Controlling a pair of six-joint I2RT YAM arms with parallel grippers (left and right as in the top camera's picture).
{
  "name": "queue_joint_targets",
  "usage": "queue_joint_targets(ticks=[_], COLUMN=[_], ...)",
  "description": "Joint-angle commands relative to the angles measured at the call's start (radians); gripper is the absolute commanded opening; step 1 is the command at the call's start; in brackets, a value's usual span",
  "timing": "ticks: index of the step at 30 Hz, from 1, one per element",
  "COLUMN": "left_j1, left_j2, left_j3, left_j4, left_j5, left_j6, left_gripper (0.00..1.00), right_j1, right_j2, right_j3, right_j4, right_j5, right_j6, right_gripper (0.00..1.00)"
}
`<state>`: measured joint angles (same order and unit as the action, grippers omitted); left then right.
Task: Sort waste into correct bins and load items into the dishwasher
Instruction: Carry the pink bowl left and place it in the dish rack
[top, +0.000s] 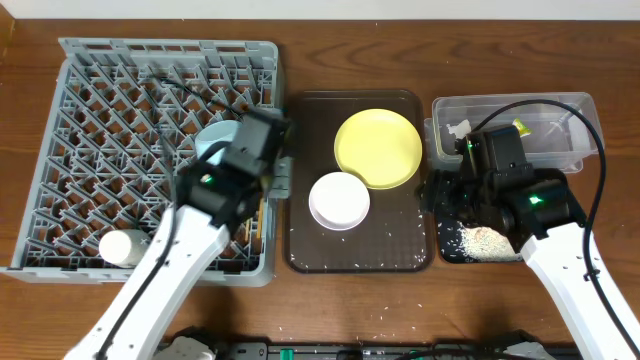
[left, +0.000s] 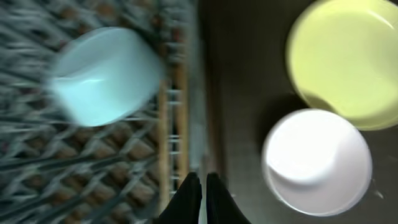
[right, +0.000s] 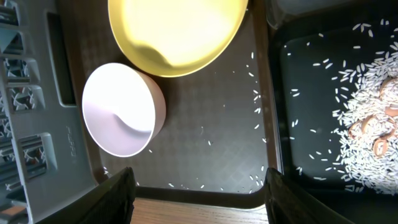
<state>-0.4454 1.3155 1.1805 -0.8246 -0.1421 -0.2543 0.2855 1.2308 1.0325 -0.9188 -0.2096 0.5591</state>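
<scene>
The grey dish rack (top: 100, 150) stands at the left with the light blue bowl (top: 213, 140) (left: 102, 74) in it. The wooden chopsticks (left: 171, 124) lie along its right edge. My left gripper (left: 200, 183) is shut and empty, over that edge (top: 272, 182). The yellow plate (top: 378, 148) (right: 177, 31) and the white bowl (top: 339, 200) (right: 121, 118) sit on the brown serving tray (top: 360, 250). My right gripper (right: 199, 186) is partly open and empty above the tray's front right. Rice (top: 485, 240) (right: 367, 118) lies in the black tray (top: 445, 250). The clear tub (top: 560, 105) holds the wrapper (top: 522, 128).
A white cup-like object (top: 122, 246) sits in the rack's near left corner. Loose rice grains (right: 258, 99) are scattered on the serving tray's right side and front edge.
</scene>
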Motion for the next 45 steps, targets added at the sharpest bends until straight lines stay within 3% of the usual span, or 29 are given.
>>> queue_joint_targets(ticks=[1,4,8,10,14,17,21,24,26,34,41,45], left_j1=[0.025,0.020,-0.008,-0.023,-0.025,-0.026,-0.026,-0.026,-0.026,-0.023,-0.022,-0.022], left_j2=[-0.009,0.042,0.165,0.243,0.383,0.472,0.552,0.585,0.594,0.515,0.243,0.103], left_j3=[0.003,0.001,0.001,0.001,0.001,0.001,0.001,0.001,0.001,0.018,0.034,0.034], left_j4=[-0.005,0.003,0.034,0.049,0.080,0.116,0.158,0.180,0.183,0.147,0.042,-0.040], left_j5=[-0.018,0.149,0.200,0.199,0.211,0.260,0.356,0.380,0.379,0.355,0.080,-0.342], left_j6=[0.009,-0.023,-0.039,-0.039,-0.066,-0.066,-0.066,-0.066,-0.066,-0.066,-0.056,-0.054], left_gripper=[0.08,0.17,0.48,0.53,0.55,0.54,0.45,0.27,0.09,0.08,0.07,0.07], right_j1=[-0.010,-0.010,-0.010,-0.010,-0.010,-0.010,-0.010,-0.010,-0.010,-0.010,-0.010,-0.010], right_j2=[-0.007,-0.007,-0.007,-0.007,-0.007,-0.007,-0.007,-0.007,-0.007,-0.007,-0.007,-0.007], right_j3=[0.005,0.005,0.005,0.005,0.005,0.005,0.005,0.005,0.005,0.005,0.005,0.005], right_j4=[-0.001,-0.001,-0.002,-0.002,-0.002,-0.002,-0.002,-0.002,-0.001,-0.001,-0.002,-0.002], right_j5=[0.003,0.003,0.003,0.003,0.003,0.003,0.003,0.003,0.003,0.003,0.003,0.003], right_j6=[0.000,0.000,0.001,0.000,0.001,0.001,0.001,0.001,0.001,0.001,0.001,0.001], right_gripper=[0.64,0.64,0.64,0.64,0.64,0.64,0.64,0.65,0.65,0.65,0.64,0.65])
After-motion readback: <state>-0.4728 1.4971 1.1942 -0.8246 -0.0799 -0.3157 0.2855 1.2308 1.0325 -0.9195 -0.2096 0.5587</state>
